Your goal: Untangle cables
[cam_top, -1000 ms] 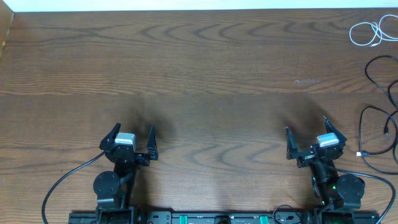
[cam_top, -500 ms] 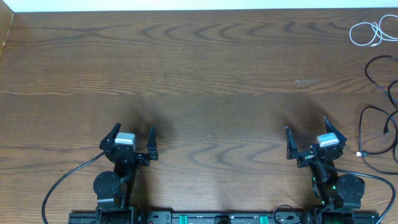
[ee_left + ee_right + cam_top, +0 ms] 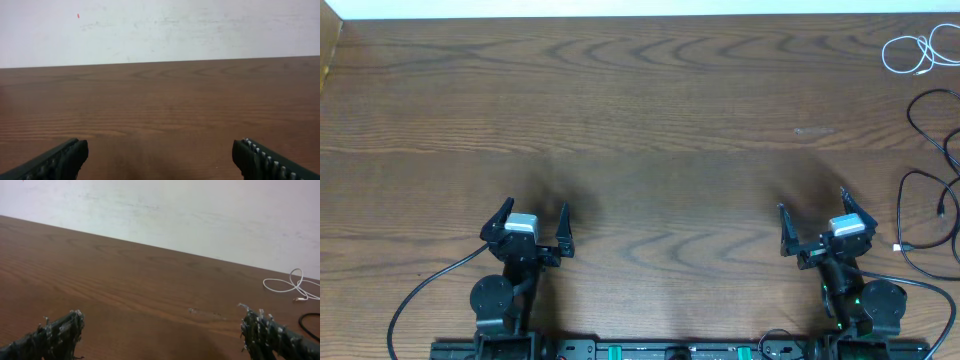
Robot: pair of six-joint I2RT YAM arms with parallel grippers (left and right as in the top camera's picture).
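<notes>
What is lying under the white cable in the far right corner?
Only bare wooden table shows under the white cable; it lies apart from the black cables. Its right end leaves the overhead frame, so anything beneath that part cannot be seen.

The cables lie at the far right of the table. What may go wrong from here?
1. The black cables run off the right edge of the overhead view, so part of the tangle is hidden.
2. They lie close to the right gripper, whose open fingers might snag a loop in passing.
3. The left gripper, also open, is far away and may not reach them.
</notes>
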